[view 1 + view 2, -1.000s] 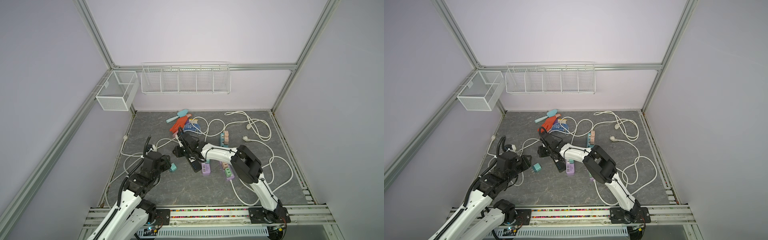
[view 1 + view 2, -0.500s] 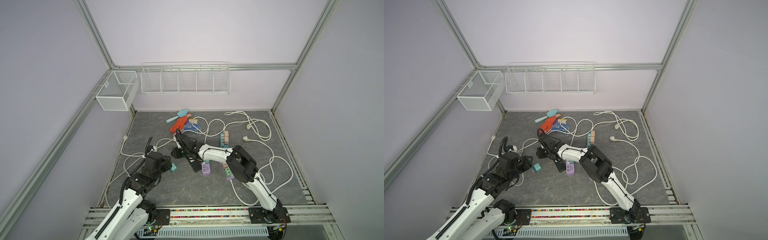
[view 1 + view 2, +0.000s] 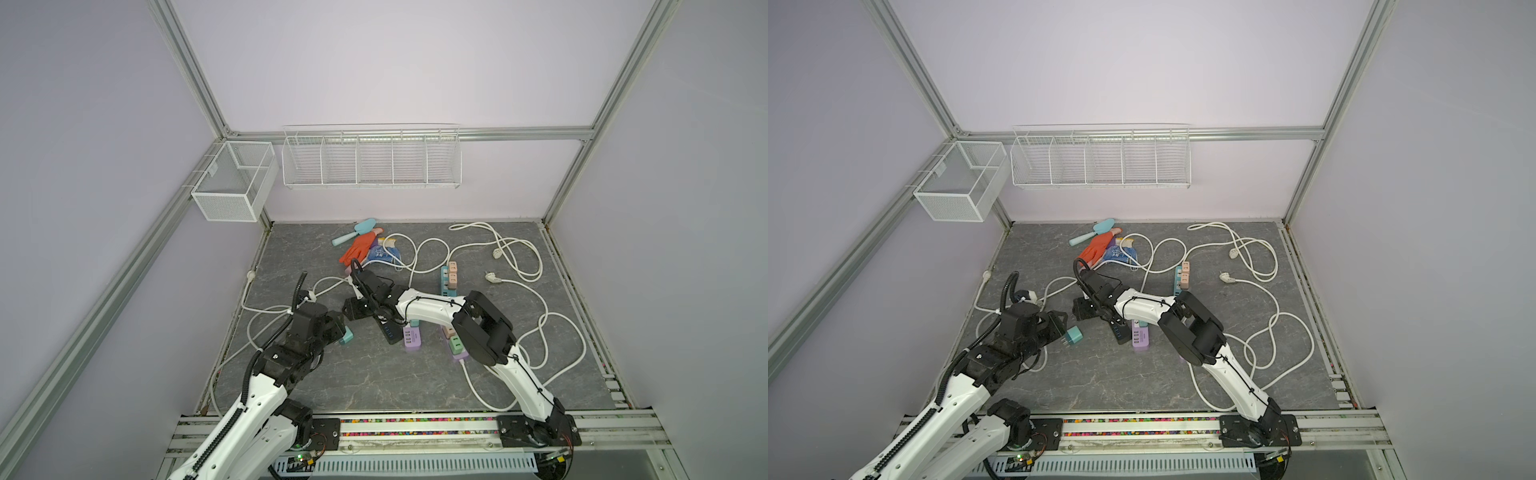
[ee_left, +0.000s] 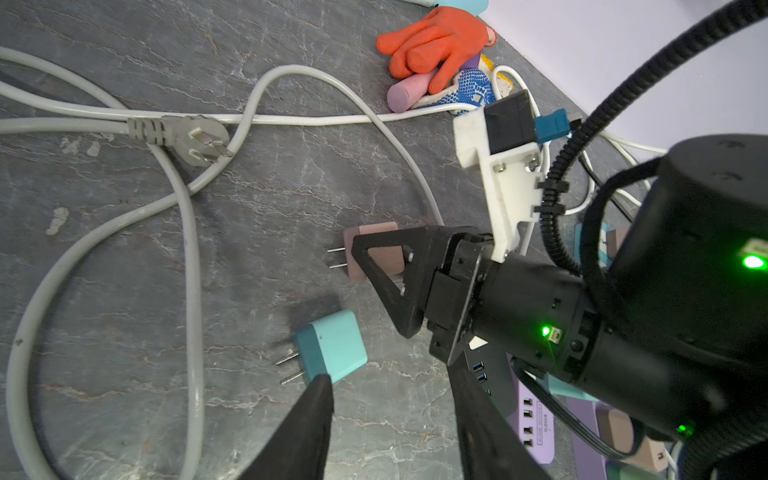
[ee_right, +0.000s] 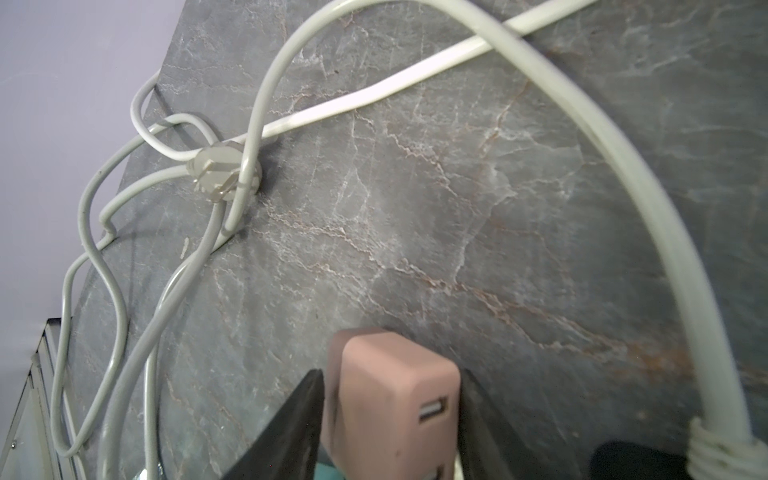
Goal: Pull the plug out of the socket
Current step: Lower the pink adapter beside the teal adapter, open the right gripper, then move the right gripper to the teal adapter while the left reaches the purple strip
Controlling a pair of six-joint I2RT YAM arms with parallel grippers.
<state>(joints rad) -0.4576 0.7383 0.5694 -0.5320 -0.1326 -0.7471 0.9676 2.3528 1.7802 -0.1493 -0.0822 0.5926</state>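
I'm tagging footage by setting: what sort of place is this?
Likely a robot lab test cell: aluminium frame with plain walls, two arms on a base rail, cables strewn across the floor.

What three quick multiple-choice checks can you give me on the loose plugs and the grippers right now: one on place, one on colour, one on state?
1. Where is the teal plug?
A. On the floor, just ahead of the left gripper.
B. In a wall basket.
C. In a purple power strip.

2. What colour is the one between the right gripper's fingers?
A. Yellow.
B. Pink.
C. Black.

3. How is the left gripper?
A. Shut on a cable.
B. Shut on the teal plug.
C. Open, holding nothing.

Answers:
1 A: the left wrist view shows it lying loose with its prongs bare.
2 B: the right wrist view shows a pink plug flanked by both fingers.
3 C: its fingers stand apart with bare floor between them.
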